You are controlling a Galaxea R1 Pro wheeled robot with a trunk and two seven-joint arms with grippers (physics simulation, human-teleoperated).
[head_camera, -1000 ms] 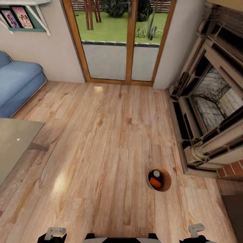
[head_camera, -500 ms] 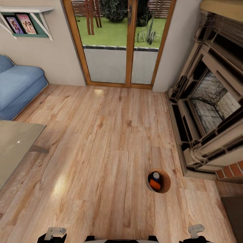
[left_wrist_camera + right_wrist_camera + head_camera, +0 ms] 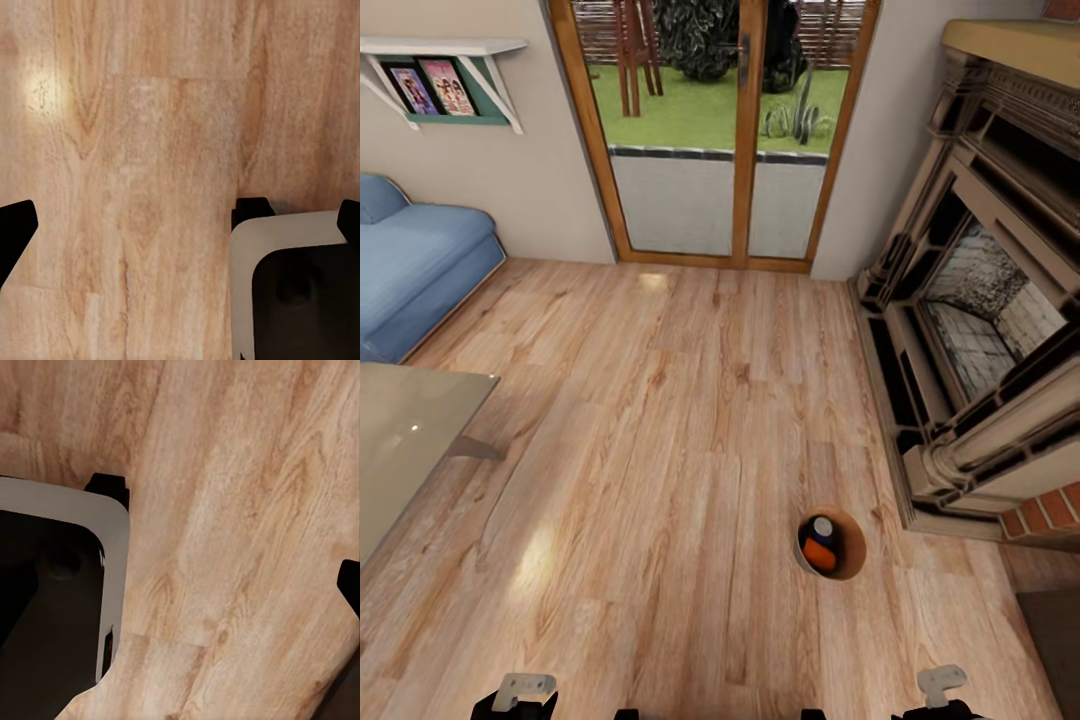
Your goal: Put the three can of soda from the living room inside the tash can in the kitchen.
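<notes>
Off-white round bucket with brown inside (image 3: 831, 543) near brick fireplace (image 3: 980, 330), holding orange can (image 3: 819, 554) and dark blue can (image 3: 821, 528). Left gripper (image 3: 520, 694), right gripper (image 3: 945, 688): spread or pressed together, cannot tell. Risk: base bumps bucket, cans spill.

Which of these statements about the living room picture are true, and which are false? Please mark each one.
1. The trash can stands on the wood floor near the fireplace. True.
2. The trash can is empty. False: an orange soda can and a dark blue soda can lie inside it.
3. The blue sofa is by the wall at the left side of the head view. True.
4. The trash can rests on the glass-topped table. False: it stands on the floor, well apart from the table.
</notes>
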